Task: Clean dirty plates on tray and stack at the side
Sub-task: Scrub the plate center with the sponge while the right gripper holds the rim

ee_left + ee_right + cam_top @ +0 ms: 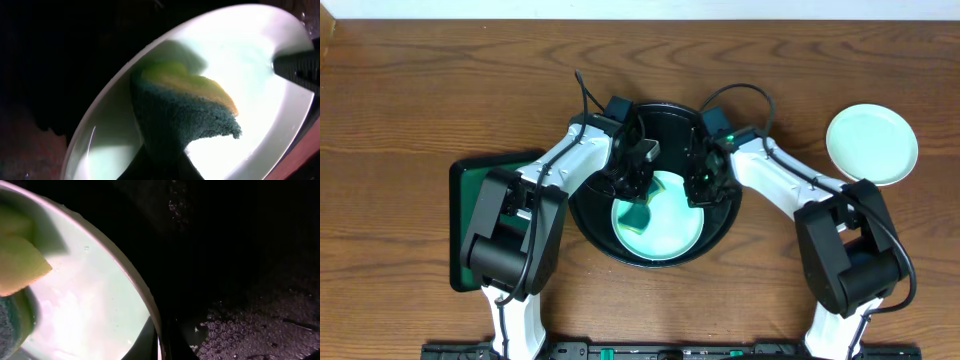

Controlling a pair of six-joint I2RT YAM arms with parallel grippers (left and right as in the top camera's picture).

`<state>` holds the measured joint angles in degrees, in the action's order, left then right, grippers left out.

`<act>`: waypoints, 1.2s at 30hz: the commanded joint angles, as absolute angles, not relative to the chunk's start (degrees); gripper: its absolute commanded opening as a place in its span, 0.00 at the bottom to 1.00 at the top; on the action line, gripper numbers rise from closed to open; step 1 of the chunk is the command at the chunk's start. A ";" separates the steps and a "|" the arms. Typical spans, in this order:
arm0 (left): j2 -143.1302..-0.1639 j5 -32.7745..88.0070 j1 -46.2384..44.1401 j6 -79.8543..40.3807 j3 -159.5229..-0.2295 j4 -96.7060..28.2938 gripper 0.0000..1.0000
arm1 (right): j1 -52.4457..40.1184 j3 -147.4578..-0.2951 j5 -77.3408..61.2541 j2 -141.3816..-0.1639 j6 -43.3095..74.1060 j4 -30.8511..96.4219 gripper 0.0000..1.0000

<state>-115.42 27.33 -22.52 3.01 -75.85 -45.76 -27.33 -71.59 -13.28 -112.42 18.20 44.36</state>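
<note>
1. The plate (670, 235) lies inside the tray (665, 120), toward the tray's 6 o'clock side, filling much of its floor.
2. My left gripper (637, 190) is clamped shut on a sponge (638, 213), which rests on the plate's 9 o'clock half and hides that part of it.
3. My right gripper (703, 190) is closed tight over the plate's rim at about 2 o'clock, one finger inside the rim and one outside.
4. Both of my arms reach in over the tray's 12 o'clock half and cover much of it.
5. A second plate (872, 145) sits alone on the table (420, 90) at the tray's 2 o'clock, well apart.
6. A green tray (465, 220) lies at 9 o'clock, partly under my left arm; I cannot tell its contents.
7. The plate is pale mint and glossy. The sponge is teal and rough on one face, yellow on the other.
</note>
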 commanded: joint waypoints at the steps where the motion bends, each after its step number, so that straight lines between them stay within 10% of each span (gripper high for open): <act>1: -119.39 16.05 -23.75 -2.20 -74.11 -48.23 0.07 | -31.73 -71.75 -16.69 -113.56 23.35 43.03 0.01; 10: -119.33 -11.84 -23.79 -18.15 -74.13 -53.54 0.07 | -29.52 -71.75 -16.71 -113.56 23.53 44.14 0.01; 36: -121.27 23.46 -23.99 -6.28 -74.22 -62.63 0.07 | -27.66 -71.72 -16.75 -113.56 23.09 45.36 0.01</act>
